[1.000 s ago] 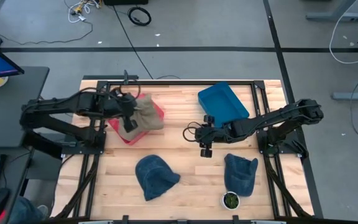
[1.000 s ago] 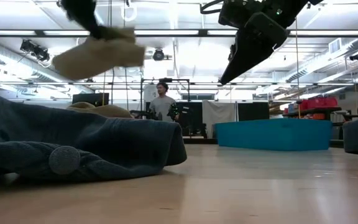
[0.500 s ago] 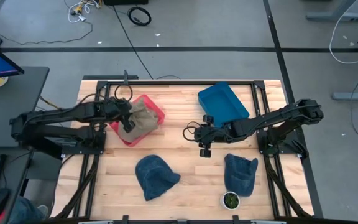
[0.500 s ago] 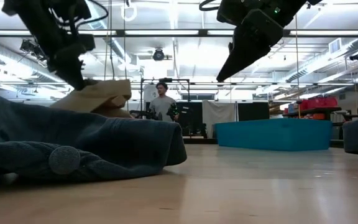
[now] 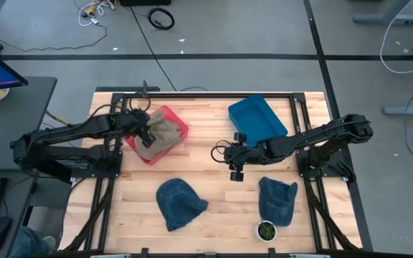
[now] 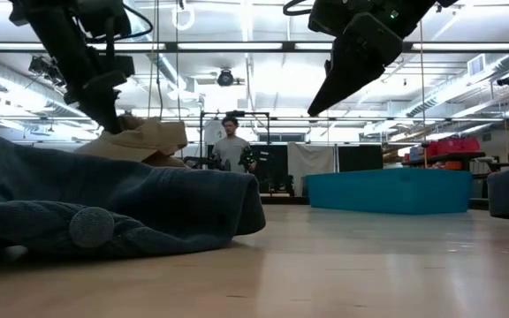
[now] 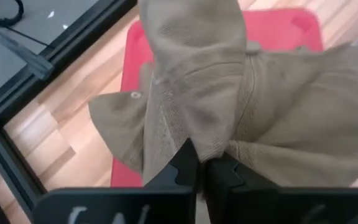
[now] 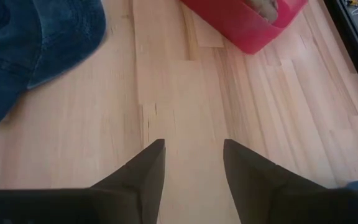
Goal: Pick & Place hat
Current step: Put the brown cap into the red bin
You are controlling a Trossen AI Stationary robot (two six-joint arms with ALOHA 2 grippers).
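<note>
A tan hat (image 5: 162, 134) lies in the red tray (image 5: 177, 121) at the table's far left; my left gripper (image 5: 146, 136) is shut on it from above. In the left wrist view the tan hat (image 7: 229, 93) spreads over the red tray (image 7: 278, 28) ahead of my left gripper (image 7: 202, 168). One blue denim hat (image 5: 179, 203) lies flat at near centre, another blue hat (image 5: 277, 200) near right. My right gripper (image 8: 192, 163) hovers open over bare wood at mid-table, shown high as right gripper (image 5: 236, 169). My left gripper pinches a bunched fold of the tan hat's cloth (image 7: 199, 144) between its two fingers, coming from above and pointing down. Most of the hat rests in the red tray, slack, spreading out from the pinch.
A blue tray (image 5: 257, 117) sits at the far centre-right. A small green-filled cup (image 5: 266, 230) stands at the near edge. In the low view the denim hat (image 6: 104, 208) fills the foreground, and a person (image 6: 230, 141) stands far behind the table.
My left gripper has come down toward the red tray while staying shut on the tan hat. The hat, lifted and hanging above the tray a second ago, has settled into the tray and gone slack. My right arm has kept still.
</note>
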